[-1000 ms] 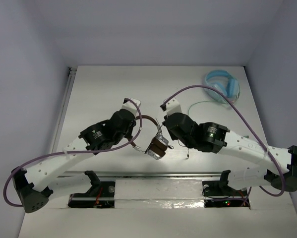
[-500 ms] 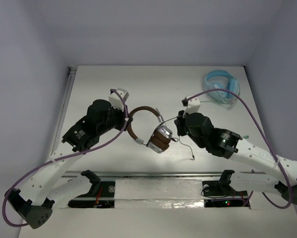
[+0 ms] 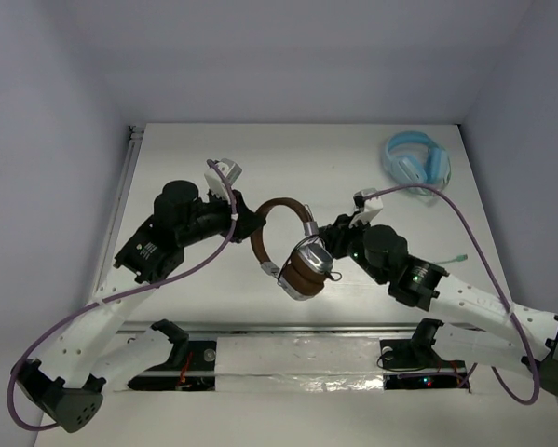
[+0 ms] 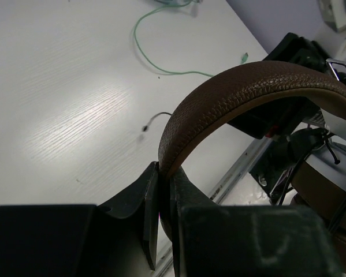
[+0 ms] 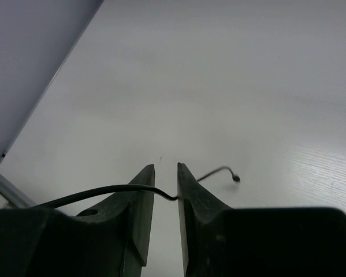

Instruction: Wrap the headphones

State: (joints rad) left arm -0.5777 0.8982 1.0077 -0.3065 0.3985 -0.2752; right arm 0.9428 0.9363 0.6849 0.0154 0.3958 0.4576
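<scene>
The headphones (image 3: 305, 268) hang above the table's middle, brown headband (image 3: 277, 207) arching up and silver earcups stacked below. My left gripper (image 3: 251, 224) is shut on the middle of the headband (image 4: 242, 86), which is pinched between its fingers (image 4: 164, 173). Just right of the earcups, my right gripper (image 3: 333, 237) is open by a narrow gap (image 5: 166, 173). The thin black cable (image 5: 97, 189) runs across that gap and touches the right finger's inner face. Its plug end (image 5: 235, 178) hangs free beyond the fingers.
Light blue headphones (image 3: 416, 160) lie at the back right, and their pale green cable (image 4: 161, 63) trails over the table toward the middle. A metal rail (image 3: 288, 328) runs along the near edge in front of the arm bases.
My right gripper's jaws have parted off the black cable they were pinching. The right arm has come down toward the earcups. The left gripper keeps its hold on the headband, and the headphones have shifted slightly.
</scene>
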